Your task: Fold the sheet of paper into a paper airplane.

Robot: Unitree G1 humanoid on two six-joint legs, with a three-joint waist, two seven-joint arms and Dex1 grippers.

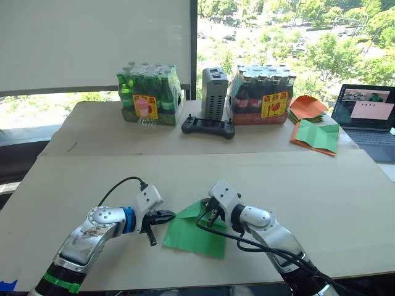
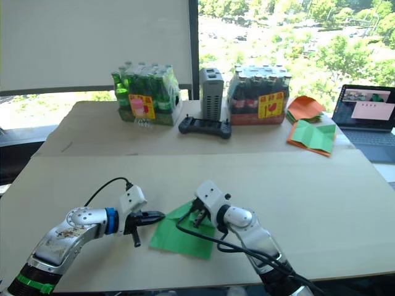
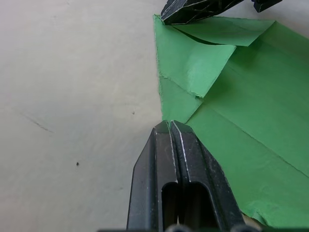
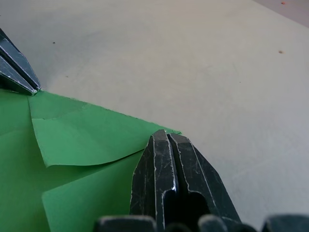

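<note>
Pale counter (image 1: 321,203) under bright windows w/ trees outside. Back row at 12 o'clock: green bottle pack (image 1: 150,95), grey box (image 1: 214,94), black controller (image 1: 208,127), dark bottle pack (image 1: 261,95); orange papers (image 1: 307,108) and a laptop (image 1: 368,117) toward 2.

Sheet of paper (image 1: 196,232) lies flat near me, between my arms.

My left pincer (image 3: 170,126) is closed, empty, tip at the paper's 9 o'clock edge. My right pincer (image 4: 167,136) is closed too, tips pressing the paper's far corner.

Wrist views show corner flaps folded over, plus a ragged edge; head views don't resolve that.
</note>
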